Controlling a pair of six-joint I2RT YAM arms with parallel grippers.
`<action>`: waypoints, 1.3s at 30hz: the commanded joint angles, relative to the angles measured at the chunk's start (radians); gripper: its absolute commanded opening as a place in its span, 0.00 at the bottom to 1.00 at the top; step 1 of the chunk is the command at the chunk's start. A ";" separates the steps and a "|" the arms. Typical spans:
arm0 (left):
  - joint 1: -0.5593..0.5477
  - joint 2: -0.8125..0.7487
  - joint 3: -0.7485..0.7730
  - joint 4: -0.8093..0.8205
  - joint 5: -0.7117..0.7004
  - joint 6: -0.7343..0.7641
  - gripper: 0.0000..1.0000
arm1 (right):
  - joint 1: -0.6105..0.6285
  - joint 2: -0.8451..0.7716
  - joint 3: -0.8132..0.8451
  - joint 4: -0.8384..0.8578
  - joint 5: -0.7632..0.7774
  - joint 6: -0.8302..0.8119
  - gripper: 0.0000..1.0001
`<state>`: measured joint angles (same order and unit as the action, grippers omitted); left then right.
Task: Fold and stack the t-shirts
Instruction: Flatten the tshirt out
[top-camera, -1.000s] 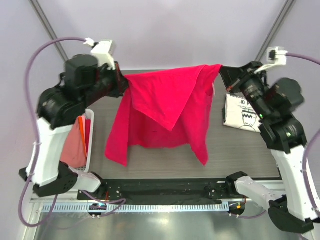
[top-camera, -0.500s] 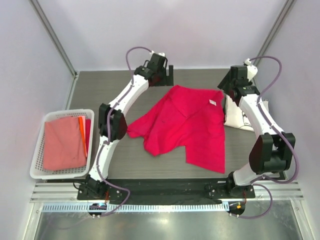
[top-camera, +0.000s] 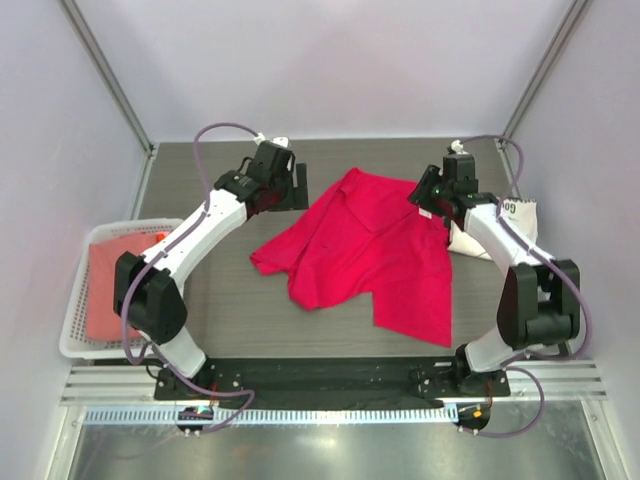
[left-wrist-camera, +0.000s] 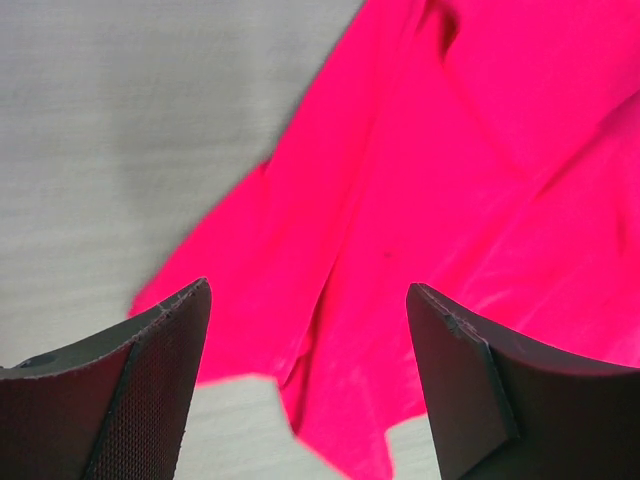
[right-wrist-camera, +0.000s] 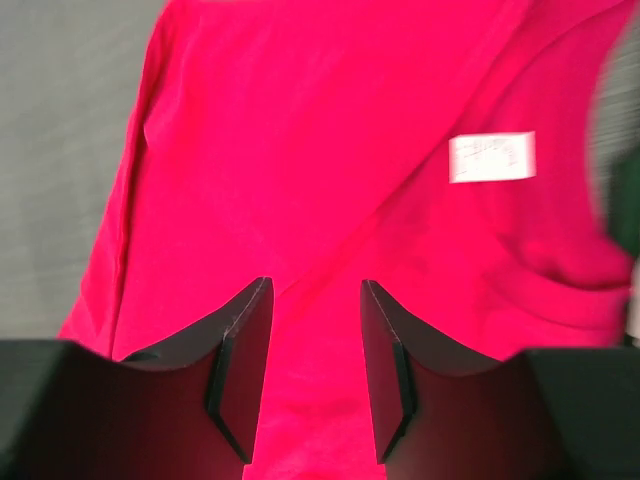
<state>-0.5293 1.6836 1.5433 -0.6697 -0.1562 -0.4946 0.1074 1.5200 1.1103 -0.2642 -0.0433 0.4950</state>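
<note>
Crimson-pink t-shirt (top-camera: 370, 250) lay rumpled mid-frame, probably spread for folding; left gripper (top-camera: 297, 188) and right gripper (top-camera: 425, 195) hung at its upper corners, jaws apart, empty.

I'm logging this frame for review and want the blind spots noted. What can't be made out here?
Cream t-shirt: top view, the right arm covers most of it, so the print is unreadable.
White tag on the crimson t-shirt: right wrist view, lettering too blurred to read.
Basket contents: top view, the left arm hides part of them.
</note>
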 joint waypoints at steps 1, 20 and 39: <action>0.005 -0.070 -0.162 0.079 -0.002 -0.042 0.80 | 0.032 0.078 0.016 0.046 -0.144 -0.013 0.46; 0.003 -0.340 -0.583 0.317 -0.048 -0.073 0.73 | 0.133 0.305 0.016 0.171 -0.185 0.097 0.44; 0.003 -0.357 -0.618 0.326 -0.055 -0.076 0.72 | 0.178 0.371 0.012 0.206 -0.132 0.137 0.44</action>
<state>-0.5293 1.3491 0.9276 -0.3927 -0.1913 -0.5663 0.2775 1.8809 1.1049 -0.0860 -0.1955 0.6151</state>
